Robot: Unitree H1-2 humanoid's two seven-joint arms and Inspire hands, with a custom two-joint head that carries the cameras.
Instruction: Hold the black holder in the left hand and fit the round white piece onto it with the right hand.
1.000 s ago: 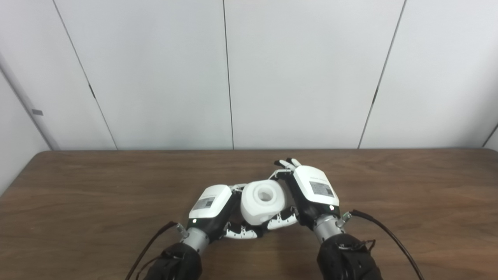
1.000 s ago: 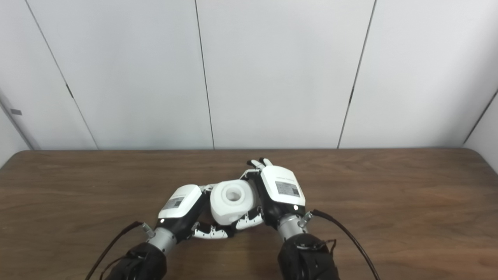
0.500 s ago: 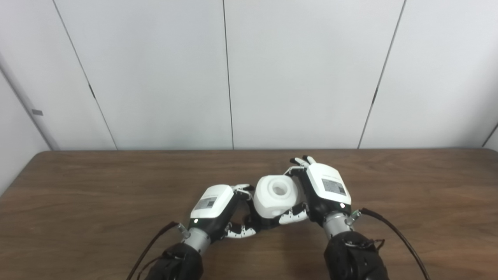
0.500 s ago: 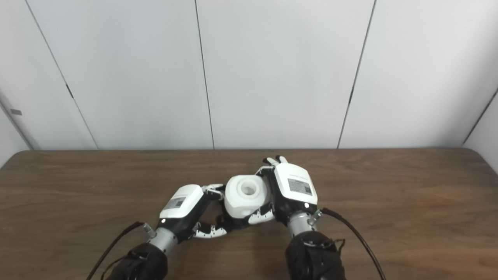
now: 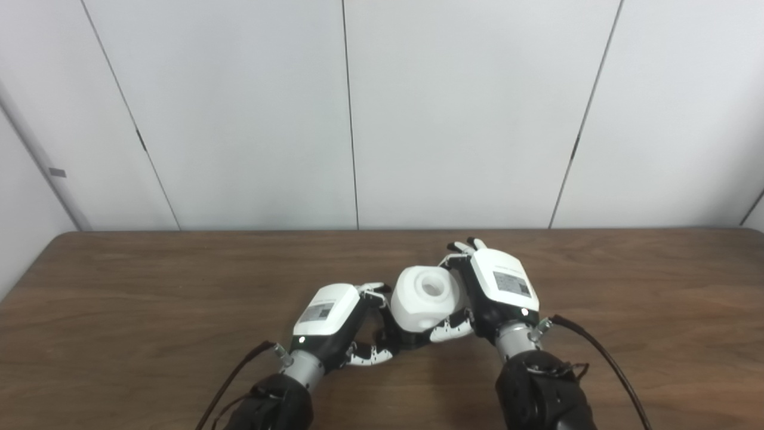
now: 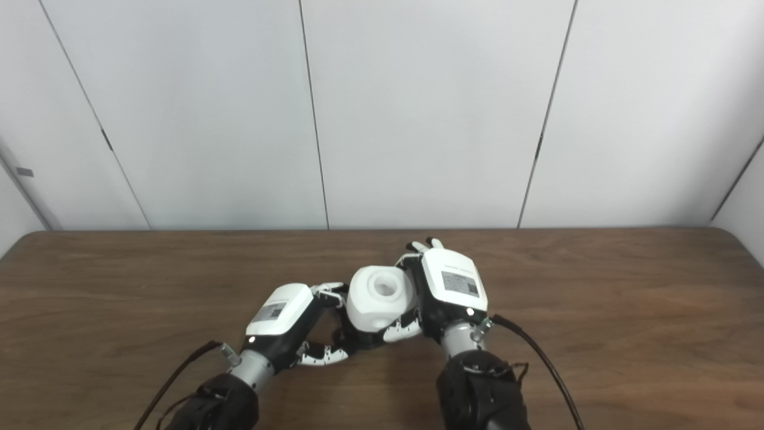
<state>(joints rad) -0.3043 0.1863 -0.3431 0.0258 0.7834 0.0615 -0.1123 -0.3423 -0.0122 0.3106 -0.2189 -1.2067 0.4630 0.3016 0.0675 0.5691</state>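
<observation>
White round piece [image 5: 425, 297] sat in the right hand [image 5: 500, 288], which held it with fingers curled around its far side and thumb under it. Its hole faced up. It was just left of that hand's palm, up off the brown table [image 5: 119, 310]. Something black [image 5: 399, 332] showed under it, maybe the holder. The left hand [image 5: 334, 316] was close beside it on the left, fingers bent; I could not tell if it held anything.

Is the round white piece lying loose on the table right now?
No, the round white piece is gripped in the right hand.
</observation>
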